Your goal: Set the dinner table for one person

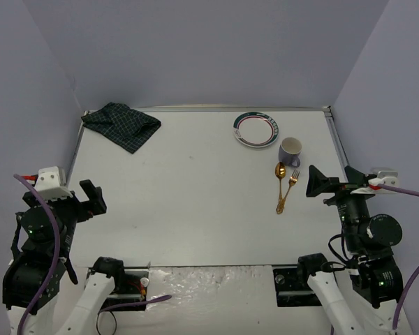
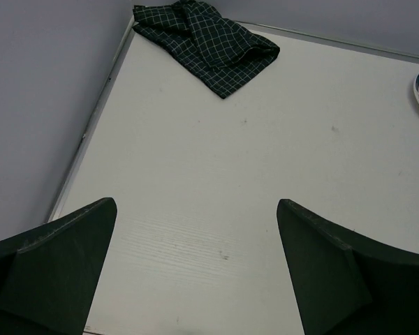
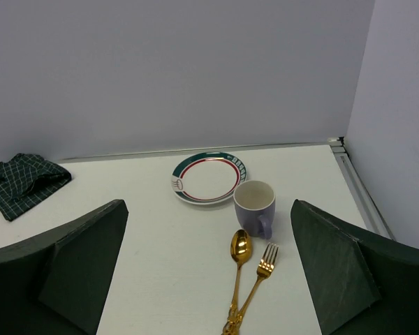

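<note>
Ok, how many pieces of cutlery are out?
2: a gold spoon and a gold fork, side by side just on the near side of the mug. None look hidden.

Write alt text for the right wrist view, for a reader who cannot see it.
Between the open fingers of the right gripper, the white dinner table holds a striped-rim plate, a lilac mug beside it, and a gold spoon and fork with handles converging. A dark green checked cloth lies crumpled at left.

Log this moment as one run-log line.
left gripper open, empty; right gripper open, empty; plate, mug, spoon, fork grouped far right on table; cloth far left
</note>
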### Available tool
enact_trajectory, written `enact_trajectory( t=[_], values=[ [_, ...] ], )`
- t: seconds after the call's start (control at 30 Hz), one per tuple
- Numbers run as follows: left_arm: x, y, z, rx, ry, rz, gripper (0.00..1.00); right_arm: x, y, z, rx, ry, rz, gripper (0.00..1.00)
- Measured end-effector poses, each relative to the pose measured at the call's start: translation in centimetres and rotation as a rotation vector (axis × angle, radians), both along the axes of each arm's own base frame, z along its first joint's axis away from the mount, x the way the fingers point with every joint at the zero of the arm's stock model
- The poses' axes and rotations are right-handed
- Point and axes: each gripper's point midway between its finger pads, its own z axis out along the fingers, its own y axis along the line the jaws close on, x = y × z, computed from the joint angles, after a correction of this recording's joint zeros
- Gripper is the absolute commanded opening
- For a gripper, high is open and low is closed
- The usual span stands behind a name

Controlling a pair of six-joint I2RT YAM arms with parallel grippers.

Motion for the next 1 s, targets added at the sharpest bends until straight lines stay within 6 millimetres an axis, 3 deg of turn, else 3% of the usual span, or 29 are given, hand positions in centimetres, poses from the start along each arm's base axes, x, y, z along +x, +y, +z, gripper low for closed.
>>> enact_trajectory(
  t=[0.2, 0.37, 0.53, 0.63, 0.77, 0.83, 1.0],
  values=[
    [0.9, -0.4, -1.5, -0.032, 0.049, 0.007, 0.97, 0.4, 0.4, -0.9, 0.037, 0.026, 0.014, 1.00],
    [4.9, -1.7, -3.4, -0.088, 0.146, 0.012, 0.97, 2.0, 1.9, -2.9, 0.082, 0.104, 0.072, 1.00],
    [11.1, -3.3, -7.4, -0.133, 0.261, 0.030, 0.97, 3.8, 3.5, -6.1, 0.110, 0.223, 0.127, 1.00],
    [16.0, -3.6, -9.7, -0.130, 0.304, 0.076, 0.97, 4.5, 4.3, -7.4, 0.113, 0.275, 0.157, 1.00],
    [22.3, -3.4, -13.9, -0.131, 0.355, 0.146, 0.97, 4.8, 5.3, -7.9, 0.109, 0.303, 0.205, 1.00],
    [24.5, -2.9, -15.9, -0.129, 0.387, 0.182, 0.97, 4.9, 5.6, -8.0, 0.105, 0.307, 0.226, 1.00],
    [32.8, -1.6, -17.8, -0.140, 0.355, 0.246, 0.97, 5.2, 6.6, -8.3, 0.092, 0.320, 0.282, 1.00]
  ],
)
